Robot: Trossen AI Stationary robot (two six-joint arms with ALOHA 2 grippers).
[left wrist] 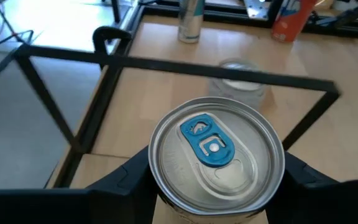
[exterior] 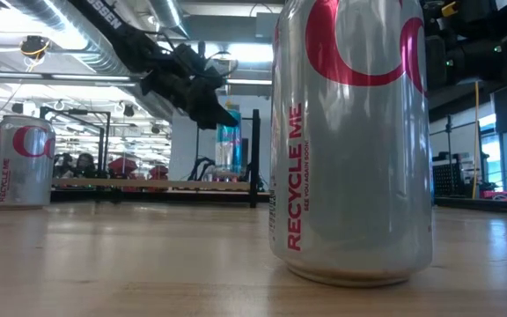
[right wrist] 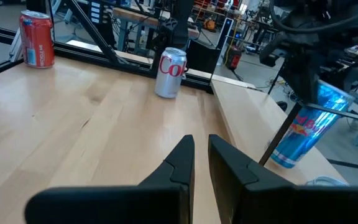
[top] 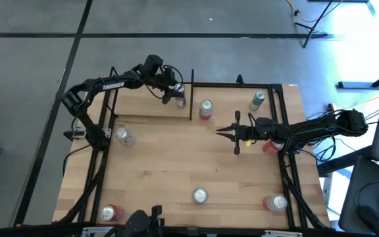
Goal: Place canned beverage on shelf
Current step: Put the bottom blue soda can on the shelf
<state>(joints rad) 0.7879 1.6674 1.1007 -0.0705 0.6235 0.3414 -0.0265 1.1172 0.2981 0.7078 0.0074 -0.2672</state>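
High view first: the left gripper (top: 176,92) sits at the shelf, just left of its black upright post, pinching a blue slim can (top: 179,96) from both sides. From the left wrist view you're looking right down on the can's silver lid (left wrist: 215,157) with its blue pull tab (left wrist: 206,140), and the dark fingers (left wrist: 120,180) hug it left and right, so the jaws are clamped on it. Low view shows that can standing on the shelf plank (exterior: 174,185) as far as I can tell.

Right gripper (top: 220,131) is out over the middle of the table, near the shelf's black upright post (top: 191,95), holding nothing. Its fingers (right wrist: 180,163) are pressed almost together in the right wrist view.

Other stuff around: a red-and-silver can (top: 206,109) just past the post, a slim green-and-silver can (top: 257,100) at the far right, a silver can (top: 123,136) on the left side, and more cans along the near edge, like the one at (top: 199,195), which fills the low view (exterior: 350,141).
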